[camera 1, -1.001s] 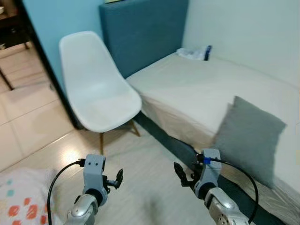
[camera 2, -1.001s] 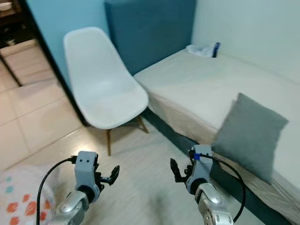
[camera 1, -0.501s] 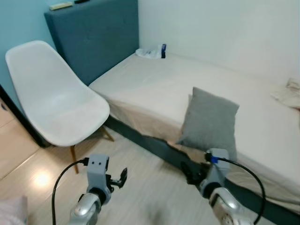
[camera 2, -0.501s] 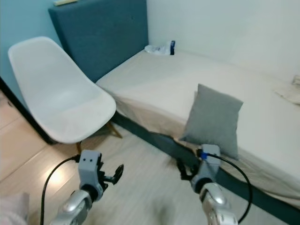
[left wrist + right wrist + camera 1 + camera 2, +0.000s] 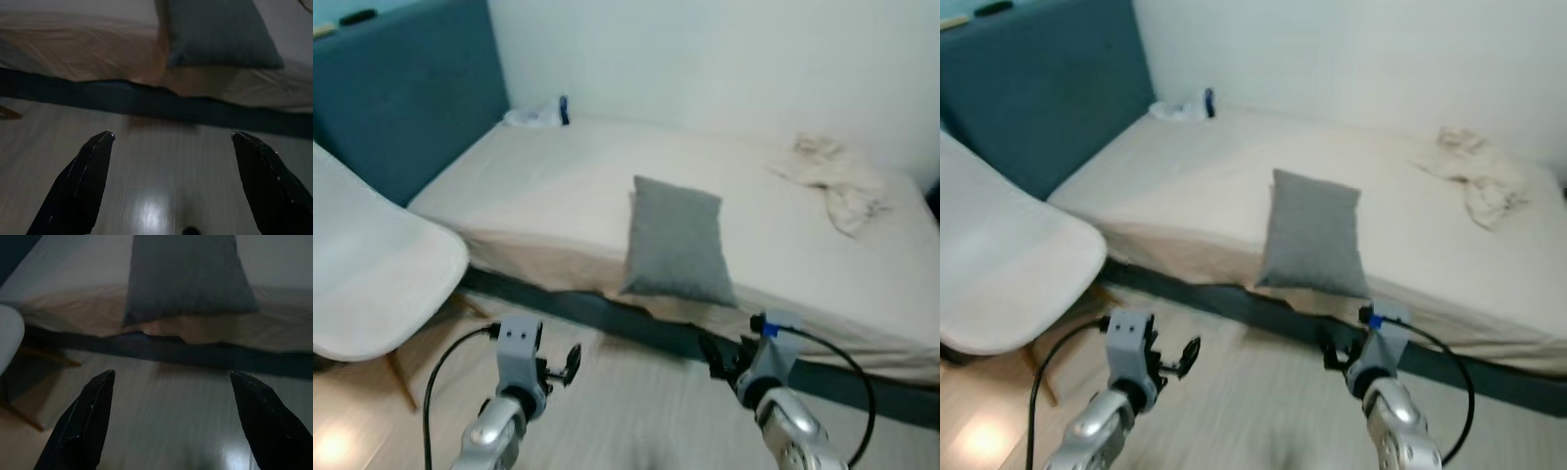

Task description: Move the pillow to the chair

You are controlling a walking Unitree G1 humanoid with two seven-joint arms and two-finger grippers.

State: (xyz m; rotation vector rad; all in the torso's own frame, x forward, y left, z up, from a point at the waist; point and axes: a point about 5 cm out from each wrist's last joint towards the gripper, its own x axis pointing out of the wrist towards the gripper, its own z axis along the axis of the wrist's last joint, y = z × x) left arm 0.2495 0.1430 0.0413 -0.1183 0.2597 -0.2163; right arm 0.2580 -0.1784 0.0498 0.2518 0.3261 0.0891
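A grey pillow (image 5: 674, 241) lies flat near the front edge of the bed (image 5: 548, 186), straight ahead of me. The white chair (image 5: 372, 289) stands at the left, beside the bed's dark blue headboard (image 5: 401, 108). My left gripper (image 5: 570, 360) is held low over the floor, open and empty. My right gripper (image 5: 715, 354) is also open and empty, just below the bed's dark base rail, short of the pillow. Both wrist views look across the floor at the pillow (image 5: 220, 34) (image 5: 188, 276) between wide-spread black fingers (image 5: 78, 186) (image 5: 83, 426).
A crumpled cream cloth (image 5: 837, 181) lies on the bed at the far right. A small white item and a dark bottle (image 5: 563, 111) sit at the bed's head by the wall. Pale wood floor (image 5: 626, 411) stretches in front of the bed.
The camera has swung to the right: the chair has slid to the left edge and the pillow now sits centred ahead. Both grippers stay open, held low in front.
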